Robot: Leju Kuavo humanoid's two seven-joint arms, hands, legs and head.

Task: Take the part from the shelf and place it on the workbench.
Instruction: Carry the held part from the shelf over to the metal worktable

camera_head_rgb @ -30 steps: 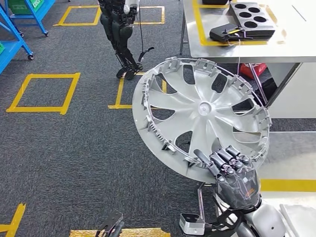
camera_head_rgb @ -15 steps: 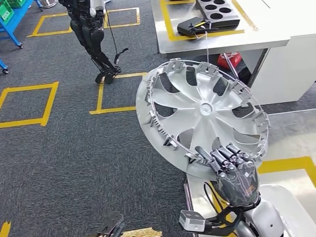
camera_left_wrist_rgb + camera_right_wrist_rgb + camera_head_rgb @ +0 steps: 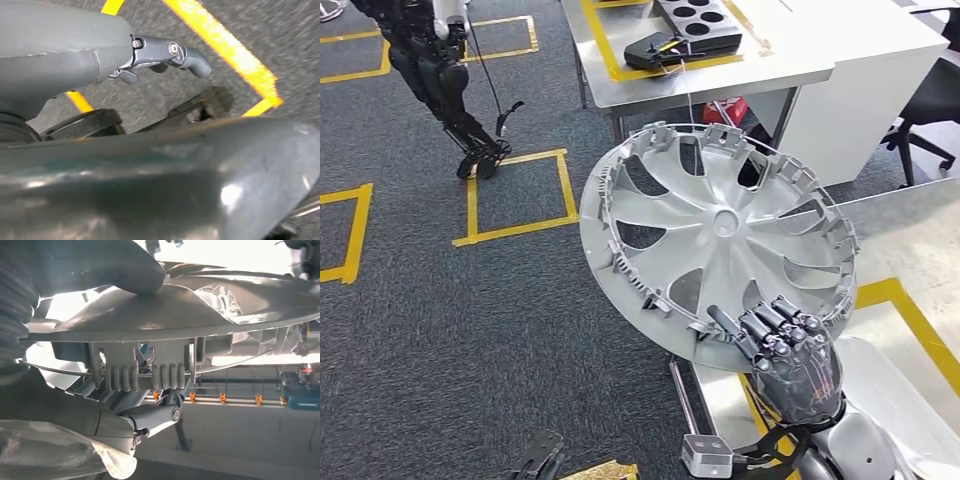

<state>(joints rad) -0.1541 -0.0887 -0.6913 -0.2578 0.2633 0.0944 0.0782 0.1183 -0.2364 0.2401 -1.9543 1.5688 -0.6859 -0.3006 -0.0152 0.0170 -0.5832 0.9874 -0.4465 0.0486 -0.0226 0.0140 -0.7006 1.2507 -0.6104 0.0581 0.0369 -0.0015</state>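
The part is a large silver wheel cover (image 3: pixel 720 235), held up tilted with its ribbed inner side facing me. My right hand (image 3: pixel 788 360) grips its near rim, fingers curled over the edge. In the right wrist view the thick thumb (image 3: pixel 113 265) presses on the cover (image 3: pixel 196 305) while darker fingers (image 3: pixel 151 420) clamp beneath its clips. My left hand (image 3: pixel 162 55) hangs low over the carpet, holding nothing, its fingers slightly curled. A metal workbench surface (image 3: pixel 909 240) with a yellow taped border lies under and to the right of the cover.
A grey table (image 3: pixel 773 60) stands ahead with a black holed tray (image 3: pixel 697 20) and a dark device (image 3: pixel 652 50). Another black robot (image 3: pixel 433 70) stands far left on the carpet. Yellow floor squares (image 3: pixel 516 190) mark the grey carpet. An office chair (image 3: pixel 924 120) is at right.
The whole view has swung rightward, so the camera turned: the table and other robot slid left, and more workbench shows at right. My right hand keeps the same grip on the cover.
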